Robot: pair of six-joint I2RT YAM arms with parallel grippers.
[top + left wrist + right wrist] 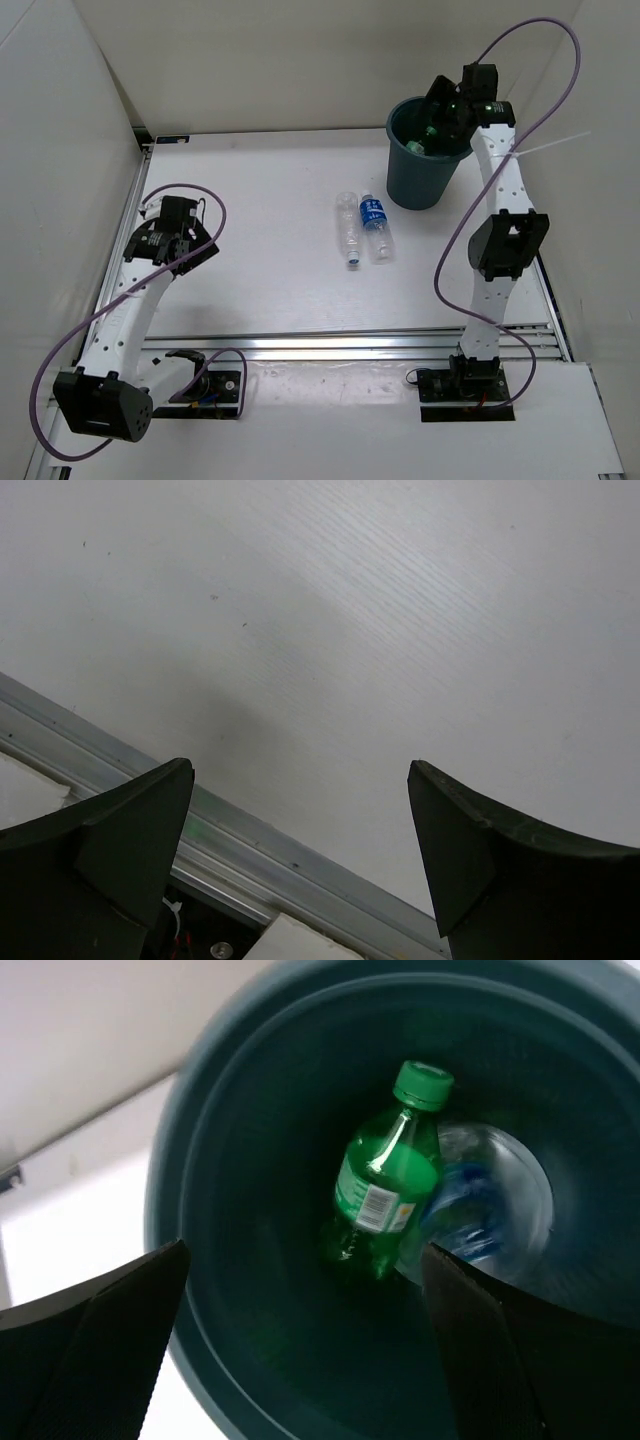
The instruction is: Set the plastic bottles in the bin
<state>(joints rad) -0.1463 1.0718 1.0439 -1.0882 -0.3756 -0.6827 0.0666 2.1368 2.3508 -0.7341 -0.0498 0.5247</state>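
Setting: a white worktop (270, 190) boxed in by plain pale walls (60, 110), with a metal rail (300, 865) along its near edge.
Bin: the dark bin (410, 185) stands upright near the far right corner of the worktop.
In the bin: a green bottle (385, 1175) leans cap-up inside. A second bottle (475, 1215) with some blue on it lies just beside it, too blurred to tell more.
On the worktop: a clear bottle (348, 230) and a blue-labelled bottle (374, 226) lie side by side near the middle, close together, the clear one's cap toward the near edge, the other's toward the far side. The blue-labelled one is close to the bin.
Right fingers: the right fingers (90, 1350) hang over the bin's mouth, spread wide and grasping nothing.
Left fingers: the left fingers (100, 850) are released too, with only bare worktop between them, near the left edge.
Step in hand: probably clearing the bin after a drop, with half the task left.
Doing it well: lift the right arm straight up before swinging it, so nothing clips the rim and tips the bin.
Next pick: take the blue-labelled bottle first, as it lies nearer the bin. Close across its body at the middle, since a round bottle lying flat rolls easily and could nudge its neighbour.
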